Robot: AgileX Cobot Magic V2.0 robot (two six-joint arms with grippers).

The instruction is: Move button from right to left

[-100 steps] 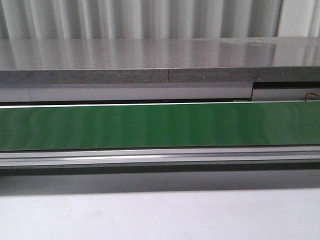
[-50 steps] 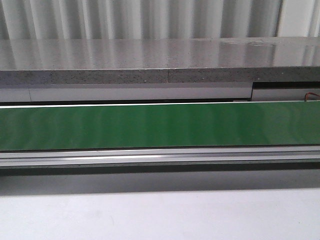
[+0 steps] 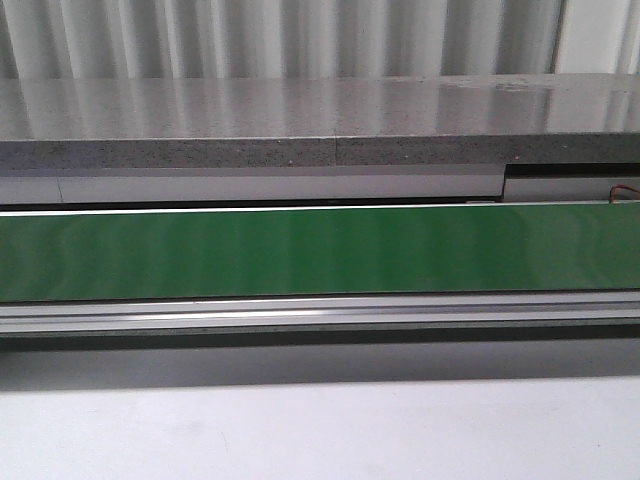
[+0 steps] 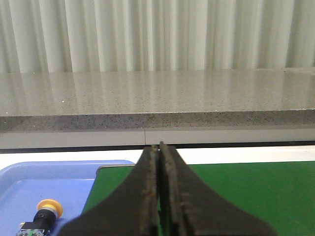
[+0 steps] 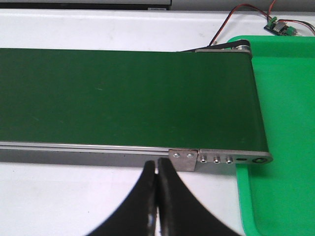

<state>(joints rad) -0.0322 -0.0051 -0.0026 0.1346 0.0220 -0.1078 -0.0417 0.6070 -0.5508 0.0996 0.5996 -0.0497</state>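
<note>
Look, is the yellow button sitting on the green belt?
No, in the left wrist view the button lies in the blue tray beside the green belt.

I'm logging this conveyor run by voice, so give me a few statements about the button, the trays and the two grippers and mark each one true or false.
1. The button lies in the blue tray. True.
2. The left gripper is wide open. False: its fingers are closed together, holding nothing.
3. The green belt carries a button. False: the belt is bare in every view.
4. A green tray sits at the belt's end in the right wrist view. True.
5. The right gripper holds the button. False: it is shut and empty.
</note>
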